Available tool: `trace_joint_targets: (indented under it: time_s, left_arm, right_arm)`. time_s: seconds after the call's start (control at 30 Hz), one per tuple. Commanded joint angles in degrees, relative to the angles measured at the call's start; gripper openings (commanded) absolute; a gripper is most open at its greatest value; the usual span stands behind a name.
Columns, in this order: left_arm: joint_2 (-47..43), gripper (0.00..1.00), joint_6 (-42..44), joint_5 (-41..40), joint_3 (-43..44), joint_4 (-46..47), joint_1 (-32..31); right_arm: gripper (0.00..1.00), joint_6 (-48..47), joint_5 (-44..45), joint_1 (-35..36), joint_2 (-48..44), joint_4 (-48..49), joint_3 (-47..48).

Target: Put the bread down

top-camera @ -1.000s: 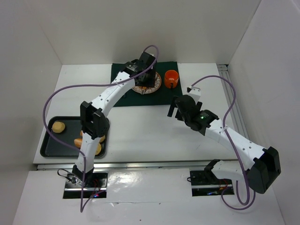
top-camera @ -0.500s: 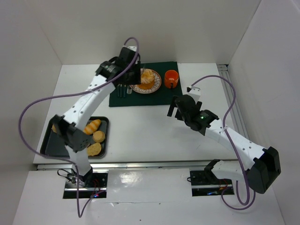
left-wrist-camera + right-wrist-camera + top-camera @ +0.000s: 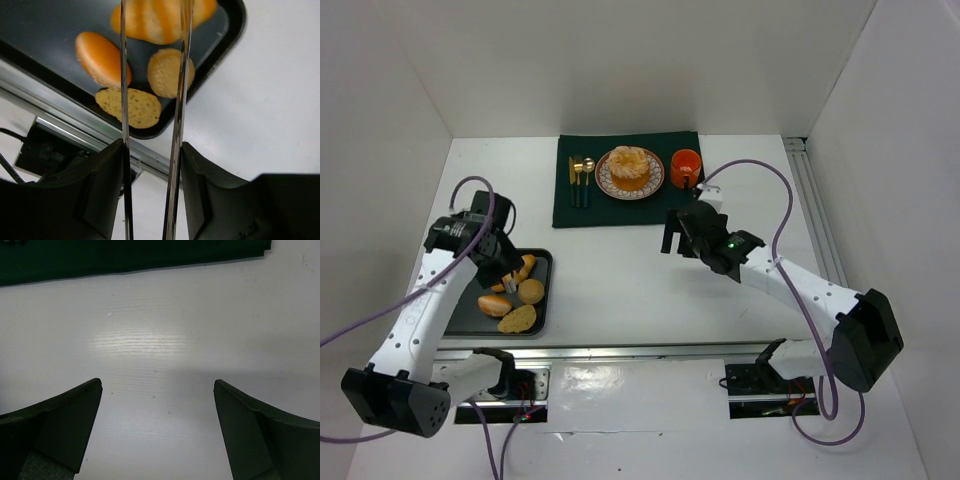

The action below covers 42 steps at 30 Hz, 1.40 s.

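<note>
While the left pincer (image 3: 510, 281) was held over the black tray (image 3: 454, 318) at eight o'clock on the bench (image 3: 620, 270), its thin tongs were seen slightly parted and empty above the striped roll (image 3: 162, 20). A round bread (image 3: 628, 166) was seen on the patterned plate (image 3: 606, 180) at twelve o'clock, upon the green mat (image 3: 620, 208). The right pincer (image 3: 157, 432) was held wide open, empty, over bare bench.

Top view overlooks table (image 3: 620, 270); left wrist close above tray (image 3: 227, 35), shared.
</note>
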Motion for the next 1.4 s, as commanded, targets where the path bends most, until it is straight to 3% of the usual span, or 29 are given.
trace_joint_targets:
  time_s: [0.0, 0.5, 1.37]
  left_arm:
    - [-1.96, 0.58, -3.51, -0.13, -2.23, 3.23, 5.88]
    - [0.86, 0.59, 3.43, 1.72, -4.18, 10.53, 28.91]
    - [4.37, 0.62, 6.86, 2.07, -9.88, 18.18, 36.84]
  right_arm:
    - [1.00, -2.31, -3.01, 0.59, 1.08, 4.72, 1.36]
    - [1.00, -7.67, -6.88, 0.59, 4.07, 6.74, 4.01]
    - [1.00, -7.15, -6.18, 0.59, 5.82, 6.83, 0.76]
